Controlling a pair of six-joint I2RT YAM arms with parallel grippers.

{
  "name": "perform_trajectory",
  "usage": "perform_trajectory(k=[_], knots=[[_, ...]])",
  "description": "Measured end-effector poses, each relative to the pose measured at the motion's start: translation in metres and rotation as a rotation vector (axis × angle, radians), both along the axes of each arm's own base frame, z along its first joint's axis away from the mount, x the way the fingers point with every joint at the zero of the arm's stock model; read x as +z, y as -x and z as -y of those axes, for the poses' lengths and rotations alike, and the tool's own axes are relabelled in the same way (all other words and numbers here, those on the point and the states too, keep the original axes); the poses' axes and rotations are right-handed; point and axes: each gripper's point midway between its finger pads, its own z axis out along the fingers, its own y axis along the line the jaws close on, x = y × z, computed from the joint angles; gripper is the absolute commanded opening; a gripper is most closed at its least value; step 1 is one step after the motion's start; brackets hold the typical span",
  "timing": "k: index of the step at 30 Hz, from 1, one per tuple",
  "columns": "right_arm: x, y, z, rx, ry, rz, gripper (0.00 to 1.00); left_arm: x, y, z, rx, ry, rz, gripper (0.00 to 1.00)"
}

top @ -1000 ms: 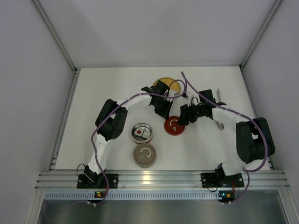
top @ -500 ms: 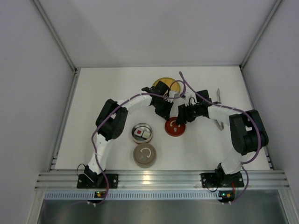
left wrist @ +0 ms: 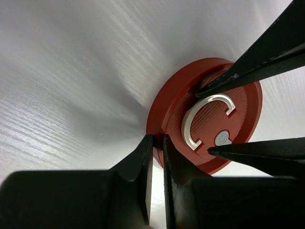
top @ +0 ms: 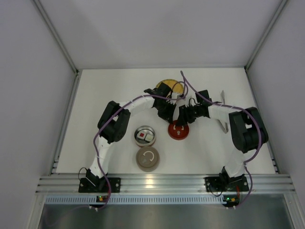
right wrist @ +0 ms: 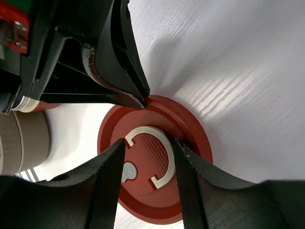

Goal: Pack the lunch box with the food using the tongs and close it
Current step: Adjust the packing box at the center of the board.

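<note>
On the white table, left of centre, the food pieces lie inside an open round steel container: a red-topped piece and a white piece can be made out, and the rest is too small to tell. The taupe lidded container stands just in front of it, nearer the arm bases. The tongs lie on the right side of the table, well apart from the food, partly hidden under the right arm; neither gripper holds them. The red lid lies flat on the table just to the right of the steel container, with a white C-shaped handle folded down on its top. The right gripper is directly above this lid with its jaws apart, one finger on each side of the handle; whether the fingers press on the handle cannot be told. The left gripper reaches in from the opposite side with its jaws drawn together to a thin slit, the rim of the red lid between them. The yellow woven plate sits behind both grippers, largely covered by the left arm.
</note>
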Motion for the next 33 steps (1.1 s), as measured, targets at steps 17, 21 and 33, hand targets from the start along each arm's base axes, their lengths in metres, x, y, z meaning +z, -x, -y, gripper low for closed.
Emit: perform_trajectory(k=[17, 21, 33], knots=[[0.001, 0.018, -0.014, 0.115, -0.119, -0.106, 0.30, -0.001, 0.017, -0.013, 0.027, -0.033, -0.115, 0.00], [0.007, 0.026, -0.016, 0.145, -0.147, -0.130, 0.29, -0.001, 0.021, -0.014, 0.022, -0.036, -0.129, 0.00], [0.036, 0.067, -0.022, 0.239, -0.259, -0.249, 0.34, -0.002, 0.022, -0.011, -0.011, -0.037, -0.107, 0.00]])
